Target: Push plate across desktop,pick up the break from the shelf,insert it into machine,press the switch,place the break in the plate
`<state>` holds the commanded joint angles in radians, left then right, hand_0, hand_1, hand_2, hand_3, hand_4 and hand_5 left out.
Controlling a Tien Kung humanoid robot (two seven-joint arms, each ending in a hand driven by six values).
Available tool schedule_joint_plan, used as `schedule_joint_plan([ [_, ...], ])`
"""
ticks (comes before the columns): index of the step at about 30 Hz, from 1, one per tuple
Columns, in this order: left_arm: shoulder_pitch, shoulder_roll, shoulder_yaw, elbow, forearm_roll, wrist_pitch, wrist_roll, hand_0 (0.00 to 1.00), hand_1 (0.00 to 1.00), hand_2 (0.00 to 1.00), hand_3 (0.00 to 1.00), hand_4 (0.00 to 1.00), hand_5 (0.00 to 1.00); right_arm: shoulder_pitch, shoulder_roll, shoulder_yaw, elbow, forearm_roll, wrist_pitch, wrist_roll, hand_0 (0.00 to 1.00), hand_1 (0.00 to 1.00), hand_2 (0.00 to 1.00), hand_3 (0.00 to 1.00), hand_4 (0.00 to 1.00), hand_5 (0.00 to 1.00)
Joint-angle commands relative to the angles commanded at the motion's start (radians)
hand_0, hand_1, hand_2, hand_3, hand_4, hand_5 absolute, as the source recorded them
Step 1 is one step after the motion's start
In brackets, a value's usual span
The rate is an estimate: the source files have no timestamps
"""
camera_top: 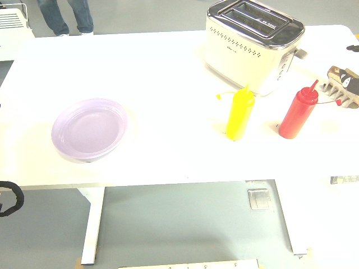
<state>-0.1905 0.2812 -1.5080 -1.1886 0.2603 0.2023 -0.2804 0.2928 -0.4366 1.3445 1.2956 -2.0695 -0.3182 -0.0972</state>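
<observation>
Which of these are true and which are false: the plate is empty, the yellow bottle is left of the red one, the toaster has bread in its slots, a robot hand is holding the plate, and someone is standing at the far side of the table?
1. The purple plate is empty. True.
2. The yellow squeeze bottle stands left of the red squeeze bottle. True.
3. The toaster has bread in its slots. False: both slots look empty.
4. A robot hand is holding the plate. False: nothing touches the plate; only a dark bit of the left arm shows at the left edge, below the table.
5. A person stands at the far side. True: legs show at the top left.
</observation>
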Motion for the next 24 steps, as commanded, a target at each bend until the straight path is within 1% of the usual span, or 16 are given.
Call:
schedule_joint_plan([
  [3, -0.006, -0.002, 0.003, 0.010, -0.005, -0.003, 0.002, 0.784, 0.712, 0.653, 0.618, 0.643, 0.752, 0.004, 0.001, -0.004, -0.012, -0.014, 0.001, -0.001, 0.789, 0.763, 0.779, 0.751, 0.718, 0.094],
  [5, -0.021, -0.005, 0.013, 0.033, -0.011, -0.009, 0.005, 0.784, 0.712, 0.653, 0.618, 0.643, 0.752, 0.010, 0.003, -0.008, -0.035, -0.023, 0.003, -0.004, 0.789, 0.763, 0.779, 0.751, 0.718, 0.094],
  [6, -0.036, -0.009, 0.023, 0.053, -0.014, -0.014, 0.006, 0.784, 0.712, 0.653, 0.618, 0.643, 0.752, 0.016, 0.003, -0.013, -0.054, -0.024, 0.007, -0.008, 0.789, 0.763, 0.779, 0.751, 0.718, 0.094],
  [7, -0.042, -0.011, 0.027, 0.061, -0.015, -0.016, 0.006, 0.784, 0.721, 0.667, 0.631, 0.651, 0.765, 0.018, 0.003, -0.015, -0.061, -0.022, 0.009, -0.010, 0.789, 0.775, 0.794, 0.791, 0.735, 0.117],
  [12, -0.063, -0.016, 0.042, 0.088, -0.014, -0.022, 0.007, 0.784, 0.721, 0.667, 0.631, 0.651, 0.765, 0.026, 0.004, -0.024, -0.087, -0.008, 0.017, -0.019, 0.789, 0.775, 0.794, 0.791, 0.735, 0.117],
  [13, -0.065, -0.016, 0.044, 0.091, -0.014, -0.022, 0.007, 0.784, 0.728, 0.680, 0.649, 0.667, 0.783, 0.027, 0.004, -0.024, -0.090, -0.006, 0.017, -0.020, 0.790, 0.778, 0.803, 0.801, 0.744, 0.126],
  [16, -0.082, -0.020, 0.058, 0.113, -0.012, -0.026, 0.008, 0.784, 0.728, 0.680, 0.649, 0.667, 0.783, 0.032, 0.006, -0.029, -0.111, 0.005, 0.020, -0.023, 0.790, 0.778, 0.803, 0.801, 0.744, 0.126],
  [24, -0.120, -0.029, 0.102, 0.163, -0.002, -0.034, 0.013, 0.785, 0.731, 0.683, 0.659, 0.674, 0.792, 0.047, 0.011, -0.036, -0.150, 0.015, 0.015, -0.023, 0.790, 0.779, 0.805, 0.806, 0.743, 0.124],
])
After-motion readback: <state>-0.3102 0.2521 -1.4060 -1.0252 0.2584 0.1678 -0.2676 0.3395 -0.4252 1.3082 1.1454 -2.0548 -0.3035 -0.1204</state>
